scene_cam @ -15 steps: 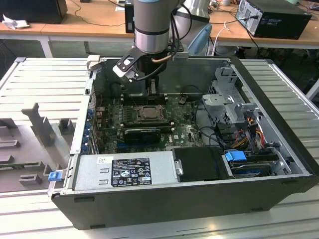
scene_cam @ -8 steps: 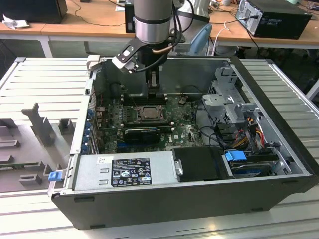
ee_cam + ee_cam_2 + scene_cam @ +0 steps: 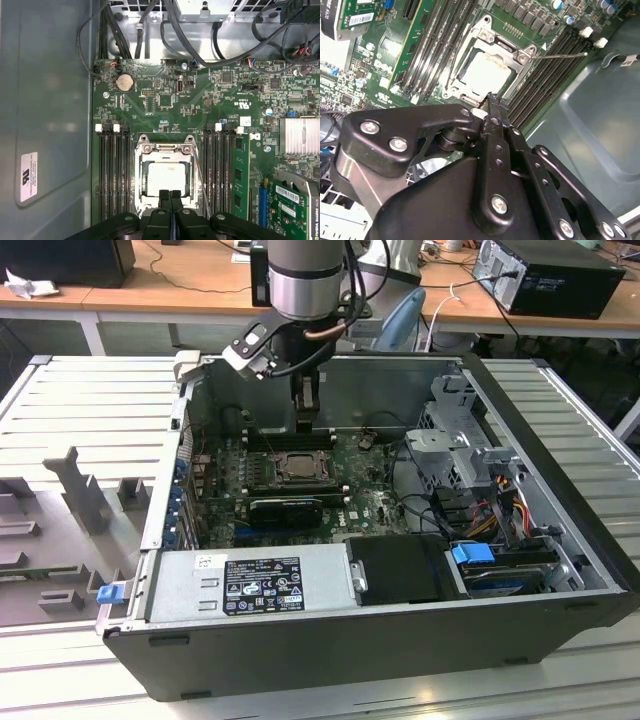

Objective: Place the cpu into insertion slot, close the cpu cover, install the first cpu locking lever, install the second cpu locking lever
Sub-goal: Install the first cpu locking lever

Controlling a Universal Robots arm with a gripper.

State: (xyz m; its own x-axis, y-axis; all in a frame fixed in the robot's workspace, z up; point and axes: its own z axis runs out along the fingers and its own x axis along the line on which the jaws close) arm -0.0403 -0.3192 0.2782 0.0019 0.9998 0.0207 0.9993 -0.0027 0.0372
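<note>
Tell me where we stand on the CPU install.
Done: the cpu sits in the insertion slot with the cpu cover down over it. In hand: the gripper, jaws shut, is at the cover's edge. Left: one locking lever sticks out sideways, apparently unlatched.

The cpu (image 3: 164, 178) lies in the insertion slot (image 3: 134, 190) beneath the cpu cover (image 3: 165, 155). Memory slots (image 3: 112, 175) flank both sides, and the gripper (image 3: 170, 196) hangs over the slot's edge.
</note>
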